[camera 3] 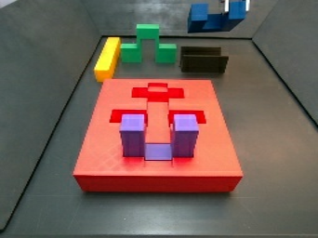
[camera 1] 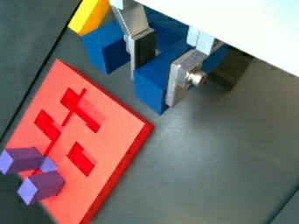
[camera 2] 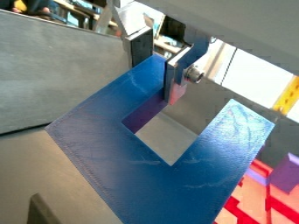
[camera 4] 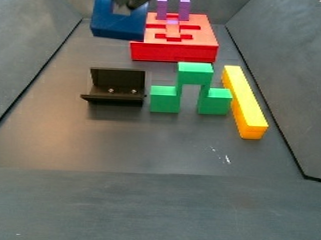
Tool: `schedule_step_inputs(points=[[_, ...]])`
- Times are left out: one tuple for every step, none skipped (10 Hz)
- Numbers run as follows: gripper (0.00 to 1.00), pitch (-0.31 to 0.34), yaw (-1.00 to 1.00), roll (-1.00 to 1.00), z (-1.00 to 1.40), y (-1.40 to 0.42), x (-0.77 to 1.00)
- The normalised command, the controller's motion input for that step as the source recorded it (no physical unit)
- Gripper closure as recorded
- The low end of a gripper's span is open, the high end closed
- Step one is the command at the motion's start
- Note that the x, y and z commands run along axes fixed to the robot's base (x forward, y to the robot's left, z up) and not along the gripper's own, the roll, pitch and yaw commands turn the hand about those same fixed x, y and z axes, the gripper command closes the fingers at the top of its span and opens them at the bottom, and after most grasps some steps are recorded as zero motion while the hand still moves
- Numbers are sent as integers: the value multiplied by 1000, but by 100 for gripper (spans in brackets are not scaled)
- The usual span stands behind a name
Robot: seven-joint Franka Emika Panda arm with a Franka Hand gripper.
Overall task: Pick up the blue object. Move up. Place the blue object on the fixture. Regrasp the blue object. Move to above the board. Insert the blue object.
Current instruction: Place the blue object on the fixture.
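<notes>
Wrist views: the gripper [camera 1: 163, 54] is seen clamped on one prong of the saturated-blue U-shaped block [camera 2: 140, 140], silver fingers [camera 2: 177, 72] pinching it.

Side views: the blue block [camera 3: 214, 12] is held aloft, above and behind the matte-black L-shaped fixture [camera 3: 203, 59]. The flat red square board [camera 3: 155, 139] carries a pale purple U-shaped block [camera 3: 154, 133] in its recess.

In both side views the hand [camera 3: 231, 6] is cut by the top edge, so only its tip shows. In a wrist view the yellow bar [camera 1: 90, 15] runs off the frame. The purple piece [camera 2: 284, 175] there is cropped at the edge.
</notes>
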Motion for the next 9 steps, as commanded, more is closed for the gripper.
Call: schedule_step_inputs(points=[[100,220,23,-557,0,526,554],[100,237,117,-89,-134,346,563],[100,146,14,40,-297,297,486],[100,40,9,0,-457,314,354],[100,0,63,-149,-563,317,223],[100,9,17,-149,-369,269,251],[100,49,0,-91,-349,209,289],[100,0,0,-200,-383,231,151],[100,0,0,-337,-317,263,0]])
